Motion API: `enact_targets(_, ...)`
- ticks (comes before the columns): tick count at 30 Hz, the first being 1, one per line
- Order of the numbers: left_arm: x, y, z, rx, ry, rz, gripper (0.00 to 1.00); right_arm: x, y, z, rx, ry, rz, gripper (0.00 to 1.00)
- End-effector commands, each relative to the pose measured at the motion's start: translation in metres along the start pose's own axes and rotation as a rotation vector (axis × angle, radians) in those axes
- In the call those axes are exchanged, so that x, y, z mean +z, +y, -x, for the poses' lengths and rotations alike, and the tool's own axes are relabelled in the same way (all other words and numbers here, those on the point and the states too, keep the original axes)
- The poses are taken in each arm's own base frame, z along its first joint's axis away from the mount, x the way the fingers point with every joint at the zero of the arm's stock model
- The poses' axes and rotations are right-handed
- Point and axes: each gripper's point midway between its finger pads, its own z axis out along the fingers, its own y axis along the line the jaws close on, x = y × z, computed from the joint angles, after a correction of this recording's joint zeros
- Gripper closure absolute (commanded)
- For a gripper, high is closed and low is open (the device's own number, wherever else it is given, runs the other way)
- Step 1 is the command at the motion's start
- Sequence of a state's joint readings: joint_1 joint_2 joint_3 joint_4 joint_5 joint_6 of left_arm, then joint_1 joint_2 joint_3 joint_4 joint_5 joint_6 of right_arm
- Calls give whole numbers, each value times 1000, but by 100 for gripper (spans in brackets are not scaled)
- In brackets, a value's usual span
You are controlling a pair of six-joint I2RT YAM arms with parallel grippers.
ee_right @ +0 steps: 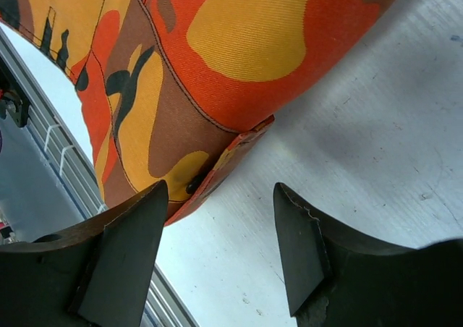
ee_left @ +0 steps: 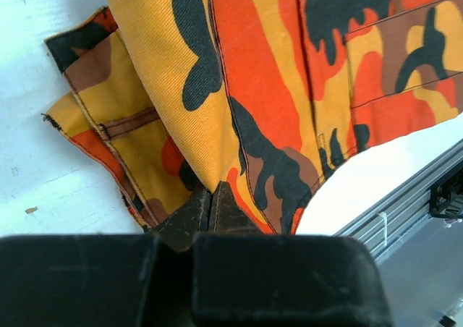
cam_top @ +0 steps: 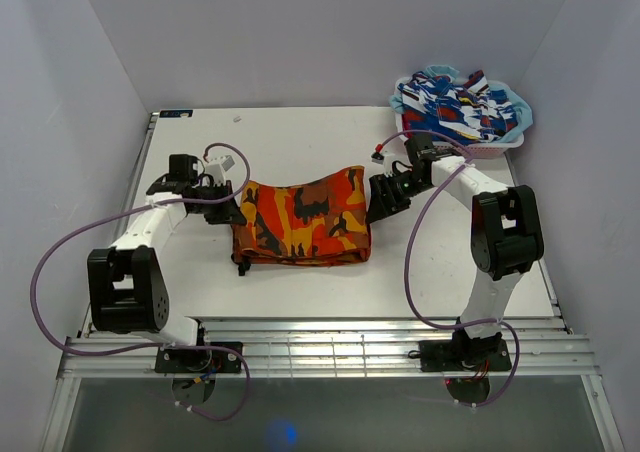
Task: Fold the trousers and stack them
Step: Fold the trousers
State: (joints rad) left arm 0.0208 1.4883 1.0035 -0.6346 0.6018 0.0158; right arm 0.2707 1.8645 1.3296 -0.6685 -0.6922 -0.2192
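Left gripper [ee_left: 210, 205] is clenched, tips pinched together right on a fold at the edge of the trousers [cam_top: 300, 220], camouflage cloth rising straight off them. The trousers sit mid-bench, already doubled into a broad band, and from above the long axis runs 9 o'clock to 3 o'clock. The left gripper has the 9 o'clock end. Over at the 3 o'clock end the right gripper [ee_right: 221, 189] is spread wide and holding nothing. In its wrist view a stitched corner of the cloth lies just ahead of the gap, nearer the finger [ee_right: 126, 247] on the view's left, with bare bench [cam_top: 300, 142] under the other finger. That offset looks like the thing to watch: the right gripper is the nearer arm to this end, and it probably needs to slide in toward 9 o'clock before closing. Well apart, at 1 o'clock in the far corner, a basket [cam_top: 500, 144] holds blue-patterned clothes.
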Motion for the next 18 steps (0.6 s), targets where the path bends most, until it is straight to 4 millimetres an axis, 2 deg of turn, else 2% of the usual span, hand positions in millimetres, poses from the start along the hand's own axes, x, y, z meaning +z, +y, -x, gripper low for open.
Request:
enact_targets(1, -12, -11, 17, 56, -82, -7, 100, -1, -2, 8, -26, -18, -21, 34)
enact_targets(5, -6, 1, 13, 55, -86, 32, 100, -1, -5, 6, -29, -7, -38, 34)
enact_targets(9, 0, 26, 8, -10, -101, 89, 100, -1, -6, 3, -40, 8, -46, 34)
enact_targets(11, 9, 43, -1, -39, -72, 127, 100, -3, -6, 2, -57, 10, -46, 35)
enact_targets(14, 19, 65, -14, -85, -37, 156, 100, -7, 7, 6, -107, -13, 8, 38)
enact_targets(15, 28, 74, -24, -115, 4, 163, 100, -9, 12, 9, -120, -24, 29, 41)
enact_targets(18, 43, 81, -43, -167, 77, 137, 100, -18, 42, 28, -178, -99, 159, 48)
